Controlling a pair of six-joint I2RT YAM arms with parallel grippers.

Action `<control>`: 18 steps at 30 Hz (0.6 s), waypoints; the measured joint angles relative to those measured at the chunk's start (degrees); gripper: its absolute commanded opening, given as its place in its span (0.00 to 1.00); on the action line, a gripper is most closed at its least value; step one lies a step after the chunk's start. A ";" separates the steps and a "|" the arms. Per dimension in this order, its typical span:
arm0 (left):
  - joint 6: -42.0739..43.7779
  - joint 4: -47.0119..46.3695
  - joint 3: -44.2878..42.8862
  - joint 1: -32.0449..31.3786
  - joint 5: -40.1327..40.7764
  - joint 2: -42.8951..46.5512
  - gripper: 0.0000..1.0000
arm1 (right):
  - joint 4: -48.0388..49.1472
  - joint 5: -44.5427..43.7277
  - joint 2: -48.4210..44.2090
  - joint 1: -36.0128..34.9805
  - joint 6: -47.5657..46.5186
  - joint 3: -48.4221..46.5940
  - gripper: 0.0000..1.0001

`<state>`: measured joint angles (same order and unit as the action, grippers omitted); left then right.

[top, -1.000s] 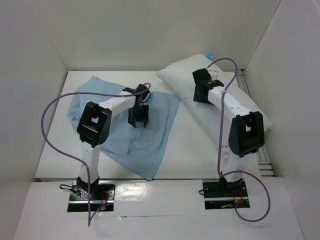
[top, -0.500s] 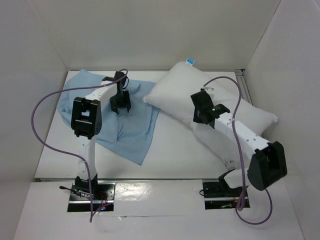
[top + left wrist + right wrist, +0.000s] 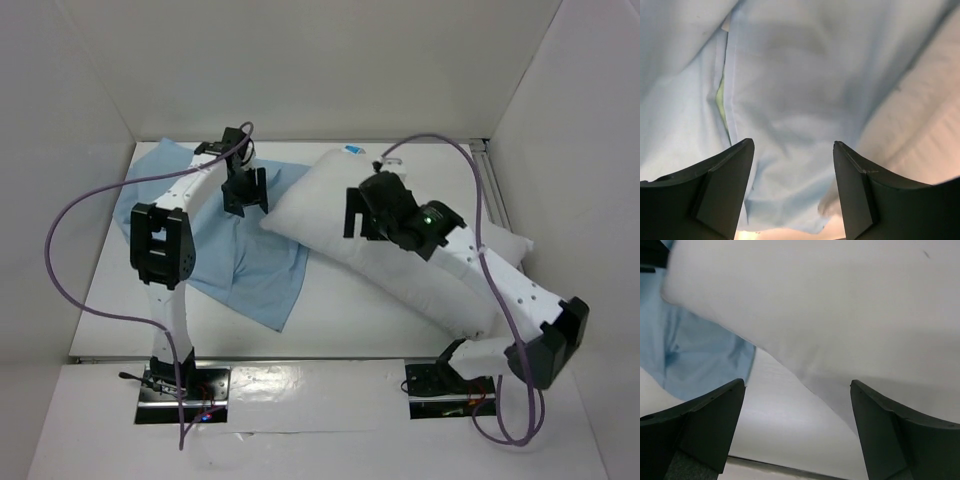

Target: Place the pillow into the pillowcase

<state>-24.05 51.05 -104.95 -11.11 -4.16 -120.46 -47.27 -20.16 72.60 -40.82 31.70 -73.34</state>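
The white pillow [image 3: 315,212] lies slantwise across the middle and right of the table, its left corner touching the light blue pillowcase [image 3: 240,262]. The pillowcase is spread out rumpled at the left. My left gripper [image 3: 244,195] is over its far right edge, open, with blue cloth [image 3: 790,75] below it and the pillow [image 3: 920,125] at the right. My right gripper [image 3: 358,215] is over the pillow's left half. In the right wrist view that gripper [image 3: 797,384] is open and holds nothing. The pillow [image 3: 840,300] fills the top and the pillowcase [image 3: 695,355] shows at the left.
White walls close in the table [image 3: 350,310] at the back and both sides. A metal rail [image 3: 492,195] runs along the right edge. Purple cables [image 3: 60,270] loop off both arms. A small blue tag [image 3: 355,150] sticks out at the pillow's far edge.
My right arm has swung left and the pillow has shifted left onto the pillowcase's edge. My left gripper has moved to the far side, and the pillowcase has bunched leftward.
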 measured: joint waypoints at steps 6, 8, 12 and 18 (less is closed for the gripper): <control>0.61 0.22 0.07 0.83 -2.69 6.86 0.77 | 1.27 -2.32 19.61 -0.39 0.42 -18.97 0.99; 1.22 0.15 0.28 1.03 -3.85 7.17 0.77 | 1.31 -1.66 28.09 0.11 0.42 -26.08 0.99; 1.05 -0.02 3.96 0.87 -3.10 7.67 0.77 | 3.15 -0.11 43.50 1.33 0.42 -38.25 0.99; -0.81 1.73 6.97 1.62 3.98 10.29 0.62 | 4.70 1.22 51.60 2.89 0.85 -37.99 0.00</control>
<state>-24.86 52.77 -97.97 -9.50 -0.19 -110.17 -42.57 -18.94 124.20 -37.93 32.56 -111.33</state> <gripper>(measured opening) 0.692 0.089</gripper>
